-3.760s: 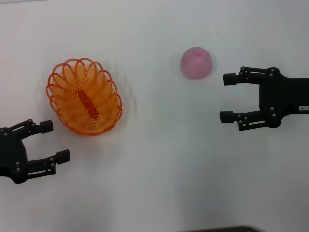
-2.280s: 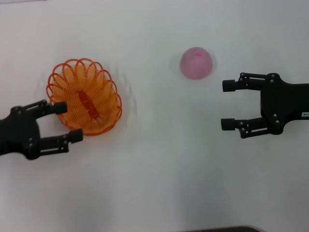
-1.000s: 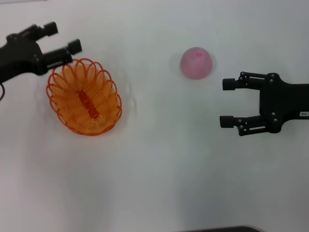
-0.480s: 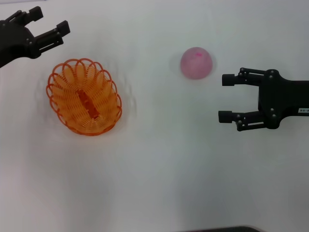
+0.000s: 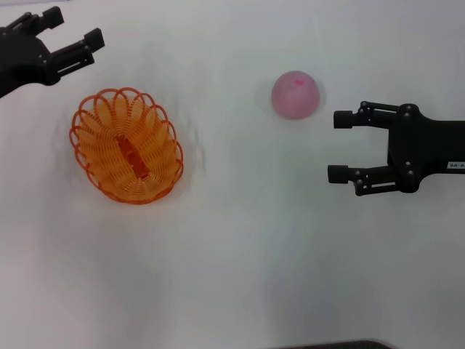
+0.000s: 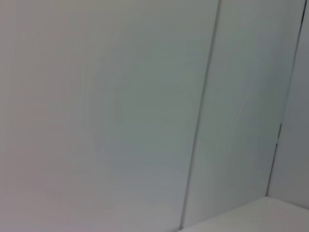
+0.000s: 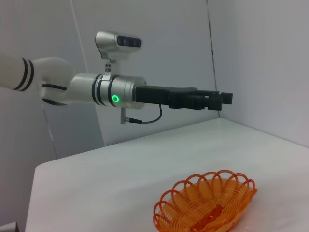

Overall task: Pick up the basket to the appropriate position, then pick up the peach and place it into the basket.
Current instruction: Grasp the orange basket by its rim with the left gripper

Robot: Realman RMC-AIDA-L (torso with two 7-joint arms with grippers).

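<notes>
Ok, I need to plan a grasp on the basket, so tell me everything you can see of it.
The basket is an oval of bright orange looped strands, plastic by the look, open-weave with a scalloped rim. It sits upright on the white table, mouth up, long axis slanted in the head view. A darker orange strip runs along its floor; otherwise it looks empty. Nothing grips it: the left gripper hangs open, raised beyond its far rim.

White table (image 5: 240, 276), orange basket (image 5: 127, 145), pink peach (image 5: 295, 94)
</notes>
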